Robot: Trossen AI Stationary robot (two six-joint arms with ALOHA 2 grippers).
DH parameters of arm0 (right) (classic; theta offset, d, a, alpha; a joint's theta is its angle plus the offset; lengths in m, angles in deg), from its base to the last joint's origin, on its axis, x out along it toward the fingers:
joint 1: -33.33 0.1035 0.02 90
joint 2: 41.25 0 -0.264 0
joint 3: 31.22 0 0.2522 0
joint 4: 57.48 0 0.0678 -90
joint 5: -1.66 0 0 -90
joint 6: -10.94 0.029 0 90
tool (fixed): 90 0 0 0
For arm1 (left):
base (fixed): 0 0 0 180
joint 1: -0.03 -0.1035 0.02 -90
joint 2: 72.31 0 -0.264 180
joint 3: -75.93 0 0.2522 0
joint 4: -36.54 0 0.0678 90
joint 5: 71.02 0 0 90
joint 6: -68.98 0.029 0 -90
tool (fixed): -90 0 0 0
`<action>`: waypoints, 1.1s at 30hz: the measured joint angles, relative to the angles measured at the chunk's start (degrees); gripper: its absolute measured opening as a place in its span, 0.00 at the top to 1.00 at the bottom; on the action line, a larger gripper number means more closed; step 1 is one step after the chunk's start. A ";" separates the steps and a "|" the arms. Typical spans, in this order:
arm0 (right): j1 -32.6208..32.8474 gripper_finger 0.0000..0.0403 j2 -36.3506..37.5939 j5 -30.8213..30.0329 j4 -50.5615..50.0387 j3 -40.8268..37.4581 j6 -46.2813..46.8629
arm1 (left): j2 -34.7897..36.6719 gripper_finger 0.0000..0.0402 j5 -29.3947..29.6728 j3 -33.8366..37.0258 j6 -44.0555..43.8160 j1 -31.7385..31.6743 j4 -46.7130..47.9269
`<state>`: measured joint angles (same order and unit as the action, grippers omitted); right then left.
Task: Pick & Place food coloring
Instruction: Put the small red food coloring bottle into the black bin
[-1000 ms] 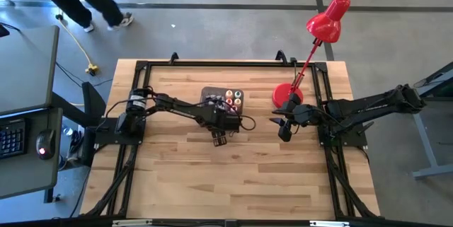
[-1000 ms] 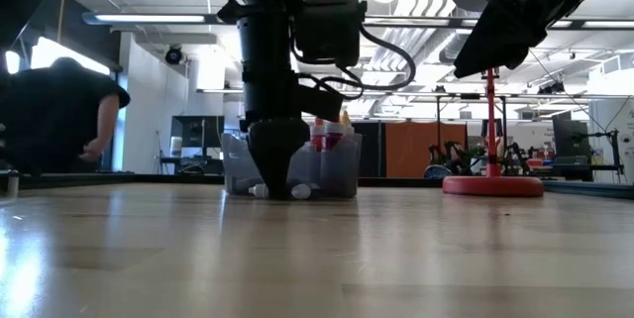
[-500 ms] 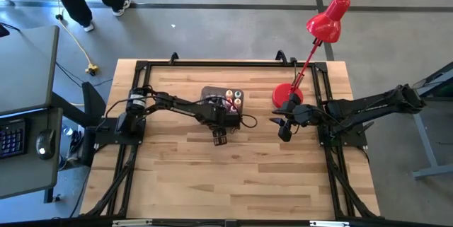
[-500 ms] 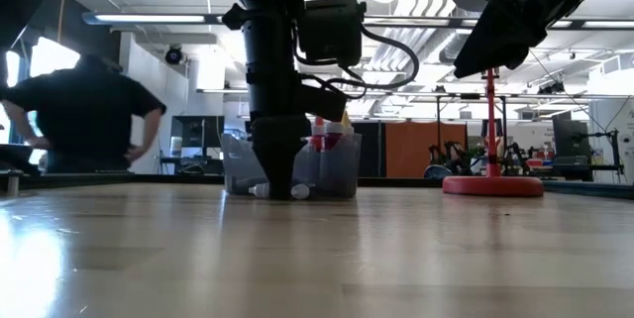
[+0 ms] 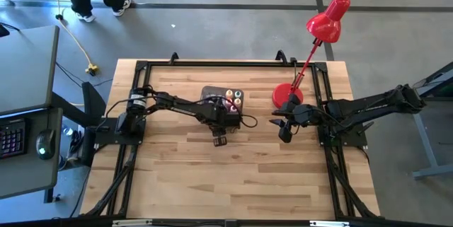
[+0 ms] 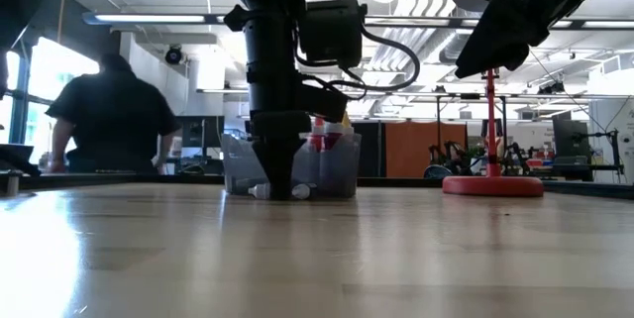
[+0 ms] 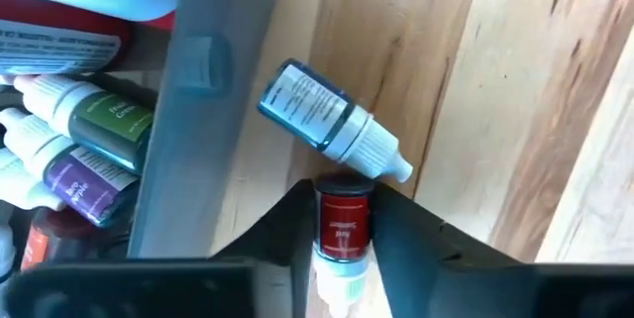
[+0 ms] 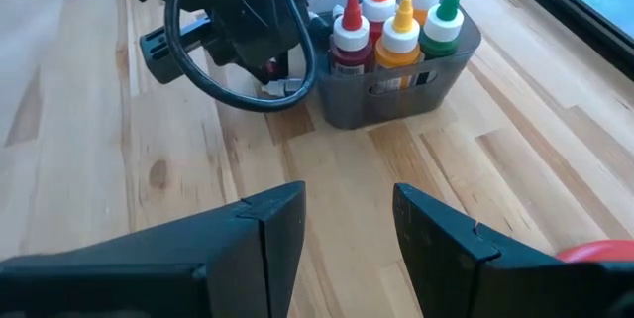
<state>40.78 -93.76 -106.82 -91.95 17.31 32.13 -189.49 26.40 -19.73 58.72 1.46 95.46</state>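
1. Red-labelled and lying flat on the wooden table (image 5: 233,170), a small bottle (image 7: 343,221) is sitting between the left gripper's (image 7: 342,234) two dark fingers, which are closing around its sides; its long axis is running straight along the fingers, with its white tip pointing back toward the wrist.
2. Just past it, a blue-labelled bottle (image 7: 325,118) is also lying on its side on the wood, angled across, its white tip pointing away from the bin and nearly touching the red one's far end.
3. Beside both, the grey bin (image 7: 188,110) is standing on the table, holding more small bottles lying down, among them a green-labelled (image 7: 94,120) and a purple-labelled one (image 7: 59,174).
4. At its other end, taller squeeze bottles (image 8: 396,21) are standing upright with red, yellow and green caps pointing up.
5. Farther across the table, the right gripper (image 5: 284,134) is hovering above the wood with its fingers parted and empty, near the red lamp's base (image 5: 282,94).
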 joint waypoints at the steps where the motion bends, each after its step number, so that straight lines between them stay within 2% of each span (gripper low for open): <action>1: 0.00 0.63 0.00 0.02 0.00 0.00 0.00 | 0.01 0.80 -0.04 -0.01 0.02 0.00 0.06; 5: 0.00 0.63 0.00 0.02 0.01 0.00 0.00 | 0.11 0.88 -0.17 -0.68 0.13 0.14 1.40; 9: 0.00 0.63 0.00 0.02 0.02 0.00 -0.05 | 0.04 0.87 -0.66 -4.31 0.59 0.62 7.78; 12: 0.00 0.63 0.01 0.02 0.01 0.00 -0.13 | 0.55 0.85 2.98 -9.07 2.04 0.66 13.15; 18: 0.00 0.63 0.00 -0.05 0.00 0.00 -0.17 | 0.59 0.85 14.58 -16.77 6.35 -0.21 20.28; 21: -0.02 0.63 0.00 -0.10 0.00 0.00 -0.20 | 0.64 0.85 16.25 -18.89 8.00 -1.74 21.11; 25: 0.00 0.63 0.00 -0.14 0.00 0.00 -0.20 | 0.70 0.85 16.31 -18.38 8.36 -5.00 20.37; 29: 0.00 0.63 0.00 -0.16 0.00 0.00 -0.20 | 0.74 0.84 15.97 -14.32 5.66 -8.10 18.17; 33: 0.00 0.63 0.00 -0.16 0.00 0.00 -0.22 | 0.76 0.78 14.21 -9.78 5.42 -9.88 15.30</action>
<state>40.78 -93.76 -106.98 -91.96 17.31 31.91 -188.73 40.60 -29.51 64.14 -8.42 110.77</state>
